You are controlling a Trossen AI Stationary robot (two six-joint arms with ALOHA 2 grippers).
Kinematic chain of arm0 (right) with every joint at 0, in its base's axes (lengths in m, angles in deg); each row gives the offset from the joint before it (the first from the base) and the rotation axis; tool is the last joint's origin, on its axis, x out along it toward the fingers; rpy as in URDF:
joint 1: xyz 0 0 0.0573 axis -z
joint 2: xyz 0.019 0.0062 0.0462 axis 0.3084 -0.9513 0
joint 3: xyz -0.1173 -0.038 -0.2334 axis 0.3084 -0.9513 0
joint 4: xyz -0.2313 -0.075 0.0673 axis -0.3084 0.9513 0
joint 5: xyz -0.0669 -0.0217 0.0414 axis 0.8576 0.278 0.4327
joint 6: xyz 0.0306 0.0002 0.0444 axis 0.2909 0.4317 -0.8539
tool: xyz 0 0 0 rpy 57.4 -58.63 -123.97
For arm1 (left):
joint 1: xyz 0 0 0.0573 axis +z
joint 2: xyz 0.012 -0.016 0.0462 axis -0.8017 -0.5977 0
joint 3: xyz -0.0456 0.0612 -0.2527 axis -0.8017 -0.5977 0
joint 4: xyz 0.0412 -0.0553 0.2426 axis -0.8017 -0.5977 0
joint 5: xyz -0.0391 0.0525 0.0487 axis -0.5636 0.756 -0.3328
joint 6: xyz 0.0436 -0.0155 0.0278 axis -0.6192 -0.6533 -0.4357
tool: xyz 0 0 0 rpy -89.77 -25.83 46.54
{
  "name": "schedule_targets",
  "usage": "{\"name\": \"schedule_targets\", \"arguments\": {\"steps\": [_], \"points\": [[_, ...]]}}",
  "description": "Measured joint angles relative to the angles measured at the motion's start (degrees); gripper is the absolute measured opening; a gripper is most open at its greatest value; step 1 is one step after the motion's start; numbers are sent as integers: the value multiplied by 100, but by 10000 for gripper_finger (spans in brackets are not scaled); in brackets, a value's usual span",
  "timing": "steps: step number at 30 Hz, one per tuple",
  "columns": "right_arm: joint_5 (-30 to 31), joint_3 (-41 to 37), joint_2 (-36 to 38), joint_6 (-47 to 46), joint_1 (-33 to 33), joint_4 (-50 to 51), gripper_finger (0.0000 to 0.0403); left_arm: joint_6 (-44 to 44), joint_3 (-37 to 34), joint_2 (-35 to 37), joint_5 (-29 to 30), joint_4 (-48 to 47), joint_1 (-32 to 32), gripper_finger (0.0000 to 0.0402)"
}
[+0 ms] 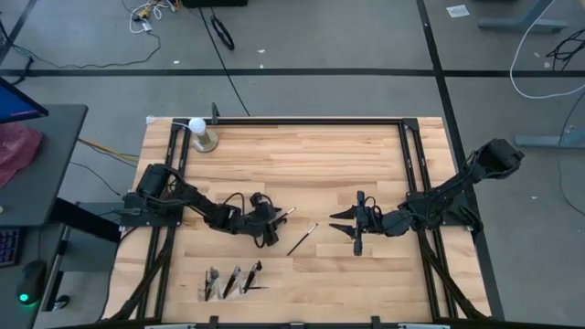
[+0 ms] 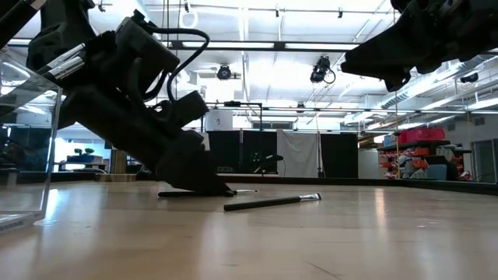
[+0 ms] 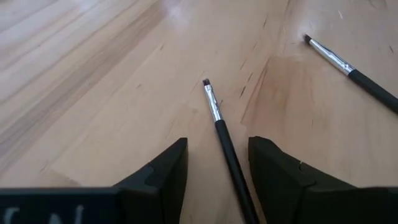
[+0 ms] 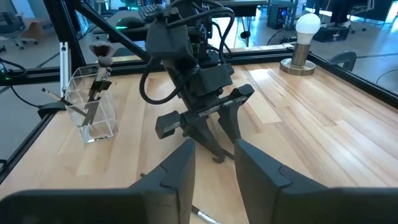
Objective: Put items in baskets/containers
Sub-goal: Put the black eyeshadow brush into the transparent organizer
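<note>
Two makeup brushes lie loose on the table [image 1: 366, 155]. The left gripper [image 3: 217, 165] is low over one brush [image 3: 214, 109], with its jaws apart and the dark handle running between them, not yet clamped. The second brush [image 1: 303, 238] lies near, a little toward the right arm. The clear organizer [image 4: 93, 112] stands at the table's near-left part and already holds several brushes upright.

To do this step well, I think the fingers should go fully down to the wood and close on the handle, not on the silvery ferrule, so the thin brush does not roll away.

The right gripper [image 1: 356, 236] waits above the table, its jaws partly open and holding nothing.
</note>
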Motion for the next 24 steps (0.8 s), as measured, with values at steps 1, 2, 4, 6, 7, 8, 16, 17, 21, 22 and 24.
{"name": "schedule_targets", "arguments": {"steps": [1, 2, 4, 6, 7, 8, 16, 17, 21, 22, 24], "points": [[1, 0, 0, 2, 5, -1, 116, -7, -19, 1, -2, 3, 0, 166], [1, 0, 0, 5, 9, -1, 116, -10, -44, 1, -7, 4, 2, 159], [1, 0, 0, 9, 11, -4, 116, -13, -78, 4, -10, 6, 26, 139], [1, 0, 0, 10, 11, -4, 116, -7, -123, 4, -51, 21, 42, 115], [1, 0, 0, 11, 11, -4, 116, 13, -141, 4, -63, 32, 44, 102], [0, 0, 0, 11, 11, -4, 116, 13, -151, 4, -56, 34, 44, 90], [-1, 0, 0, 13, 11, -4, 116, 9, -171, 17, -137, -44, 79, 14], [1, 0, 0, 13, 11, -4, 116, 11, -171, 17, -149, -47, 81, 13], [1, 0, 0, 13, 11, -4, 116, 14, -171, 17, -163, -47, 81, 18], [1, 0, 0, 13, 11, -4, 116, 13, -171, 17, -166, -47, 81, 19], [1, 0, 0, 13, 11, 3, 116, 13, -171, 17, -166, -47, 81, 16]]}}
